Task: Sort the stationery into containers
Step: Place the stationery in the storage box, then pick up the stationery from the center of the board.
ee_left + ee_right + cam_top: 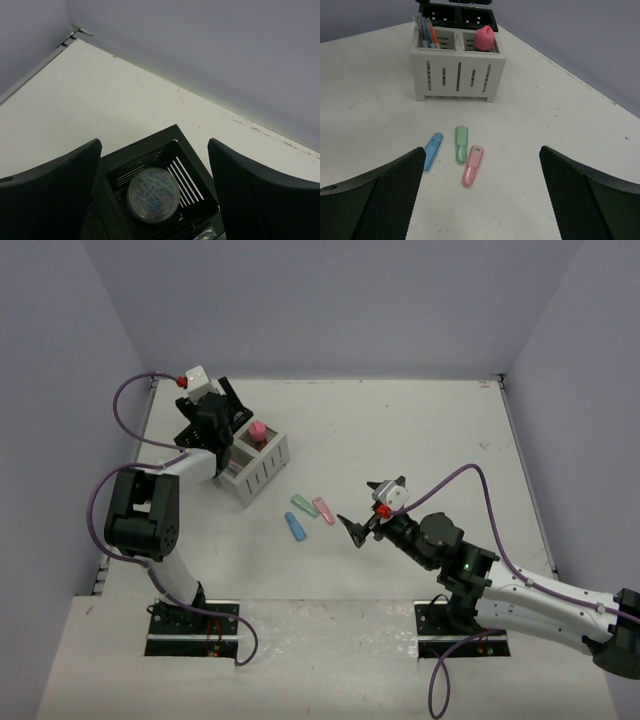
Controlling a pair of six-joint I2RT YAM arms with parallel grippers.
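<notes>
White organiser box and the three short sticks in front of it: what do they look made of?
White organiser box: opaque matte white, thick walls with cut slots; painted wood or moulded plastic, cannot tell which.
Blue stick, green stick, pink stick: pastel, translucent-looking, faintly glossy bodies; most likely plastic.

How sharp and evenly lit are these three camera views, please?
Top external: even, soft light, with no harsh shadows or glare around the white box. Left wrist: the round disc in the black box looks hazy, and the fingers are dark. Right wrist: the blue stick, green stick and pink stick are crisp.
</notes>
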